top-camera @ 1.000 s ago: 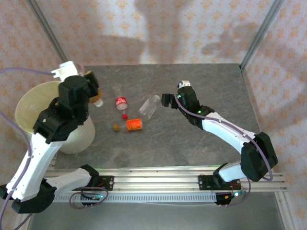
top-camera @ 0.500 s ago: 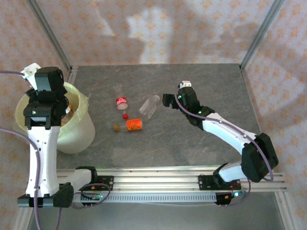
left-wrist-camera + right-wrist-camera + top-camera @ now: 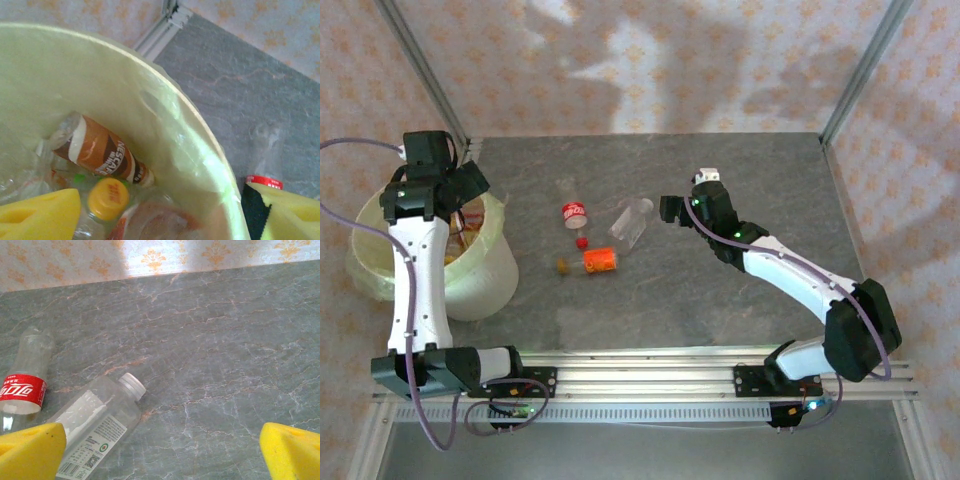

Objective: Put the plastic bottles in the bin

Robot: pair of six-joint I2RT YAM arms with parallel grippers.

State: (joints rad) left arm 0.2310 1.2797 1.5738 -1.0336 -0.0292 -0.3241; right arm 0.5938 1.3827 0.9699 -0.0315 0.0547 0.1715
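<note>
The bin [image 3: 485,275], lined with a pale yellow-green bag, stands at the table's left edge. My left gripper [image 3: 460,200] hangs open over its far right rim [image 3: 200,145], nothing between its yellow pads [image 3: 40,215]. Below it in the bin lie several plastic bottles, among them a brown-labelled one [image 3: 100,152] and a yellow-capped one [image 3: 108,198]. On the table lie a red-labelled bottle [image 3: 572,210], a clear white-capped bottle [image 3: 632,220] and an orange bottle [image 3: 600,260]. My right gripper [image 3: 665,210] is open just right of the clear bottle [image 3: 100,420], well above the table.
The grey stone table [image 3: 740,170] is walled by patterned panels at the back and sides, with metal posts [image 3: 865,70] at the far corners. A small brown cap is on the orange bottle. A rail [image 3: 650,378] runs along the near edge.
My left arm swung left from the table to above the bin with a bottle, then its jaws opened and the bottle is no longer in them. The right arm stayed still.
</note>
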